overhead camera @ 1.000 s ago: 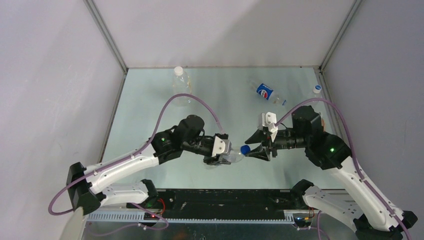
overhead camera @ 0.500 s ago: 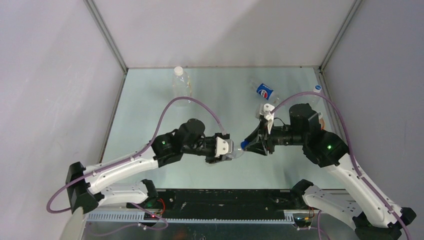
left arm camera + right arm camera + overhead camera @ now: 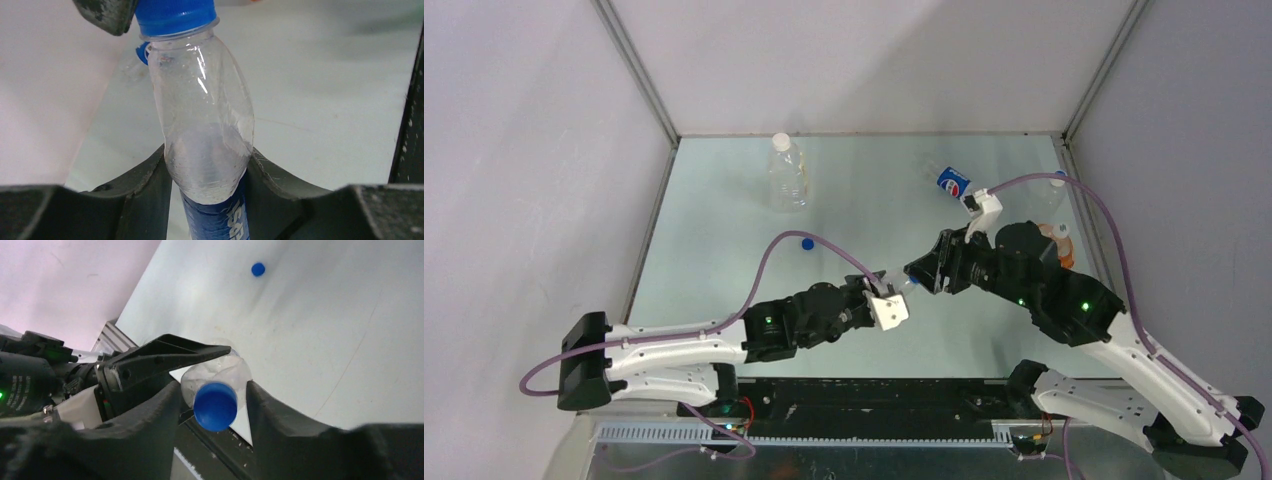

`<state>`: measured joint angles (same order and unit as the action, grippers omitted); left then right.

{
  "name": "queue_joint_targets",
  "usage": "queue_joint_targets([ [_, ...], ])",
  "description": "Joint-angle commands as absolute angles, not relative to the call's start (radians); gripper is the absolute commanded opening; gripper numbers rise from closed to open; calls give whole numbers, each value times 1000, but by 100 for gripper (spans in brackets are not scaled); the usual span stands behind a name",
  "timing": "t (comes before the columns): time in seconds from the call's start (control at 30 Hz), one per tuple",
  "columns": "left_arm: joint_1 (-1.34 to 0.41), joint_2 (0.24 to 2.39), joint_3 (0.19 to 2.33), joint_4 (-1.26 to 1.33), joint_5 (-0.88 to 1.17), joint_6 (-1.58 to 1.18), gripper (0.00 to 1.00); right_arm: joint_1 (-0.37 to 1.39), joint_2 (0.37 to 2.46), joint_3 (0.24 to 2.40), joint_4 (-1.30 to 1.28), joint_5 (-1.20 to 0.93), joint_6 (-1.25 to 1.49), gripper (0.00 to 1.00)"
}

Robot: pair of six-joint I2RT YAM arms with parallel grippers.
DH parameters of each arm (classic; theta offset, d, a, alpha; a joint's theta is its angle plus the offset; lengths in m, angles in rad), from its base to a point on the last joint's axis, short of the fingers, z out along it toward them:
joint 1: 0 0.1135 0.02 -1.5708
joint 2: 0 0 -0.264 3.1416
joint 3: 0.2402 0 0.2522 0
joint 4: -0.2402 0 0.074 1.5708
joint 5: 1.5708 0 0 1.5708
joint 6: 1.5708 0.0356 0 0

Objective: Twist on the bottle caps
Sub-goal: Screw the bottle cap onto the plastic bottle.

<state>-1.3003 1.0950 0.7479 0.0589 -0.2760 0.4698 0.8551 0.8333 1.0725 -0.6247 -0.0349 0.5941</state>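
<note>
Nearest, the left pincer [image 3: 205,155] is pinching a small clear plastic bottle [image 3: 202,110] low on its body, at the top edge of its blue label [image 3: 215,222], with one finger pressed against each side. The bottle is held up over the middle of the bench [image 3: 714,250], its neck pointing away from the left arm and toward the right one. On that neck sits a blue cap [image 3: 215,406], square on the mouth, with the neck ring showing just under it. How far down it is threaded cannot be told.

The right pincer [image 3: 213,387] meets the bottle head-on and stands spread around the blue cap. In the right wrist view a sliver of the bottle's shoulder shows between the cap and each finger, so nothing is squeezed. From the left wrist, one of the right pincer's fingers [image 3: 107,12] lies just beside the cap's rim; whether it touches is unclear.

Farther out and to the left, a loose blue cap [image 3: 806,243] lies alone on the bench. Near the back edge an upright clear bottle [image 3: 787,180] wears a white cap [image 3: 781,140]. Right of centre a Pepsi bottle [image 3: 952,182] lies on its side. At the far right edge a second white cap [image 3: 1057,178] shows beside the right arm's cable, and what it sits on is hard to make out.
</note>
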Motion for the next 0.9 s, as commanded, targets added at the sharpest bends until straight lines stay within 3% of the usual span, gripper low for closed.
queue_joint_targets([
  [0.0, -1281, 1085, 737, 243, -337, 384, 0, 889, 763, 1048, -467, 95, 551, 68],
  [0.07, -1275, 1082, 726, 258, -308, 347, 0, 893, 737, 1002, -401, 92, 501, 78],
  [0.13, -1268, 1082, 721, 271, -278, 315, 0, 894, 719, 956, -338, 81, 470, 82],
  [0.47, -1262, 1084, 730, 294, -212, 254, 0, 913, 735, 872, -215, 53, 427, 78],
  [0.53, -1262, 1087, 735, 294, -204, 247, 0, 918, 735, 859, -200, 54, 426, 72],
  [0.6, -1261, 1087, 736, 297, -197, 239, 0, 922, 735, 847, -190, 62, 425, 60],
  [0.67, -1261, 1085, 736, 297, -197, 230, 1, 921, 736, 843, -192, 67, 421, 45],
  [0.77, -1260, 1076, 727, 298, -209, 211, 8, 921, 735, 843, -203, 71, 398, 12],
  [0.83, -1259, 1062, 717, 303, -235, 199, 26, 921, 730, 844, -209, 78, 381, 0],
  [0.87, -1258, 1049, 713, 302, -254, 196, 48, 922, 724, 844, -211, 79, 375, 0],
])
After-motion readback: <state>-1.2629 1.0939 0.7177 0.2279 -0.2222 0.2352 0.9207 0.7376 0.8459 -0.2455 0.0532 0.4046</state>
